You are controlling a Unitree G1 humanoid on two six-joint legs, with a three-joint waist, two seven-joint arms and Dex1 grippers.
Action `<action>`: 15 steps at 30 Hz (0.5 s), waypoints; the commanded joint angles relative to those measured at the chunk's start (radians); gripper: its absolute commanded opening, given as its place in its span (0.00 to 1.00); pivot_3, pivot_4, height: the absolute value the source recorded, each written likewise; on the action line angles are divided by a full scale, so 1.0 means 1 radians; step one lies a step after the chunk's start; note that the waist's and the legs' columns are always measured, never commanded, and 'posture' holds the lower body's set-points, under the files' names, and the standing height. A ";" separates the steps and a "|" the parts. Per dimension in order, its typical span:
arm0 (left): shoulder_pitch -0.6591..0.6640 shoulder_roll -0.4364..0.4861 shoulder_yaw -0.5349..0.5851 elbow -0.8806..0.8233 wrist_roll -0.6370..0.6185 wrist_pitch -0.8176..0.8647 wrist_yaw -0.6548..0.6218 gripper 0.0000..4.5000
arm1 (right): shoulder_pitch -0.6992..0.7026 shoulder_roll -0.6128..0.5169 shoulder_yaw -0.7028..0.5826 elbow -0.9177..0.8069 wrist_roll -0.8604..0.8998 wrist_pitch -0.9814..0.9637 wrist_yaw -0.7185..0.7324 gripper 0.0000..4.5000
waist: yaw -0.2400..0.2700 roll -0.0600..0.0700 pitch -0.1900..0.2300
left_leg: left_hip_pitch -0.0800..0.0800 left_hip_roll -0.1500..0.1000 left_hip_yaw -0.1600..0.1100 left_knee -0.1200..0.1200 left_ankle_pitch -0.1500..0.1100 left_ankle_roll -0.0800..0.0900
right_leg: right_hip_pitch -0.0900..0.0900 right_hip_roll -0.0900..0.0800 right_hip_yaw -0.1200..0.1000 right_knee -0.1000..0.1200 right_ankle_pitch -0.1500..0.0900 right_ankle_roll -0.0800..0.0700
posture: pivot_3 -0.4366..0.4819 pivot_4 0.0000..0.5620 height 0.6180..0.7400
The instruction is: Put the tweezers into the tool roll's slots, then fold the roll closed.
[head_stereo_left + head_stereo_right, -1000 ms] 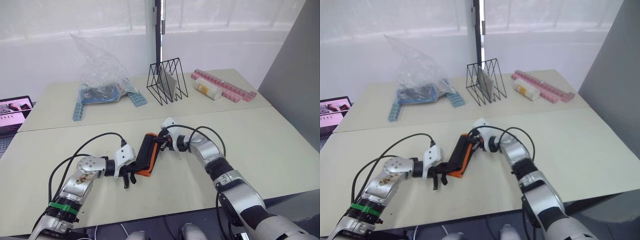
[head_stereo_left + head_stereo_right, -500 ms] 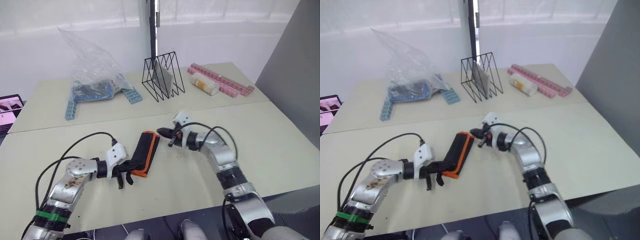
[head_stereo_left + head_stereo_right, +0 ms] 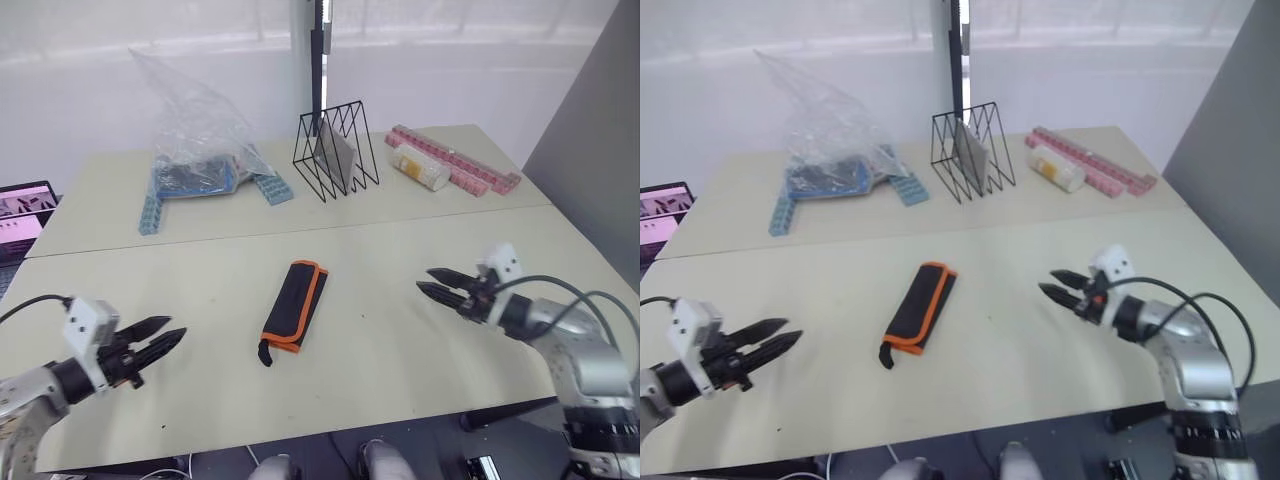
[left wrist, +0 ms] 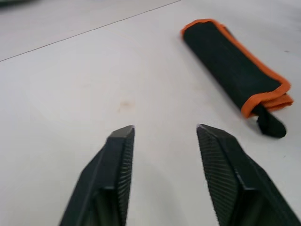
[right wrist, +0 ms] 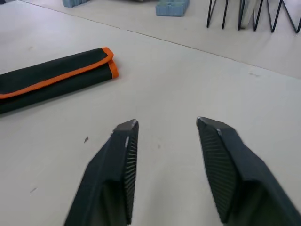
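Both sets of fingers are spread apart and grasp nothing: the left gripper (image 3: 160, 340) hovers low over the near left part of the bench (image 3: 400, 250), the right gripper (image 3: 440, 288) over its near right part, and each points inward toward the middle. Between them, well apart from both, lies the roll (image 3: 295, 305), folded shut into a slim black bundle with orange piping. Its long axis runs from near-left to far-right, and the black strap (image 3: 265, 352) trails from its near end. No tweezers lie loose on the bench, so they are presumably inside the roll and the task looks finished or close to it. From the left fingers (image 4: 117, 160) the roll lies ahead and toward the robot's right, strap end nearest; from the right fingers (image 5: 124, 155) it lies ahead and toward the left, with the far folded end closest. Neither arm is clearly nearer. The bench around the roll is bare on all sides, with its front edge near both grippers. The clear bag (image 3: 200, 140), wire rack (image 3: 335, 160) and pink blocks (image 3: 455, 175) sit far back, out of the way.
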 commanded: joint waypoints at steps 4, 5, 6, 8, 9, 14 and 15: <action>0.094 -0.004 0.122 0.143 0.045 -0.147 -0.018 1.00 | 0.127 -0.043 -0.153 0.087 0.008 -0.137 0.004 0.99 | 0.008 -0.002 0.008 | 0.011 0.001 0.000 0.000 -0.002 0.002 | 0.015 -0.001 -0.003 -0.004 0.000 0.001 | 0.48 0.27 0.87; 0.102 -0.007 0.131 0.170 0.050 -0.167 -0.015 1.00 | 0.132 -0.045 -0.170 0.107 0.006 -0.150 -0.008 0.99 | 0.008 -0.002 0.008 | 0.011 0.001 0.001 0.001 -0.002 0.002 | 0.015 -0.001 -0.004 -0.004 0.000 0.001 | 0.48 0.27 0.87; 0.106 -0.012 0.140 0.184 0.051 -0.177 -0.007 1.00 | 0.135 -0.047 -0.186 0.128 0.004 -0.163 -0.018 0.99 | 0.008 -0.002 0.008 | 0.011 0.001 0.001 0.002 -0.002 0.002 | 0.015 -0.001 -0.004 -0.004 0.000 0.001 | 0.48 0.27 0.87; 0.108 -0.013 0.151 0.211 0.058 -0.202 0.007 1.00 | 0.137 -0.054 -0.203 0.183 -0.017 -0.214 -0.034 0.99 | 0.008 -0.004 0.009 | 0.011 0.001 0.001 0.002 -0.002 0.002 | 0.015 -0.001 -0.005 -0.004 0.000 0.001 | 0.48 0.27 0.87; 0.108 -0.011 0.150 0.221 0.061 -0.211 0.010 1.00 | 0.136 -0.058 -0.205 0.207 -0.030 -0.242 -0.039 0.99 | 0.009 -0.004 0.009 | 0.011 0.001 0.001 0.002 -0.002 0.002 | 0.015 -0.001 -0.005 -0.004 0.000 0.001 | 0.48 0.27 0.87; 0.107 0.002 0.124 0.262 0.072 -0.238 -0.004 1.00 | 0.129 -0.072 -0.181 0.266 -0.036 -0.270 -0.028 0.99 | 0.010 -0.005 0.010 | 0.011 0.002 0.001 0.002 -0.002 0.002 | 0.015 -0.002 -0.005 -0.004 0.000 0.001 | 0.48 0.27 0.87; 0.105 0.002 0.121 0.269 0.074 -0.243 -0.006 1.00 | 0.126 -0.072 -0.179 0.272 -0.038 -0.275 -0.029 0.99 | 0.009 -0.005 0.010 | 0.011 0.002 0.001 0.002 -0.002 0.002 | 0.015 -0.002 -0.005 -0.004 0.000 0.001 | 0.48 0.27 0.87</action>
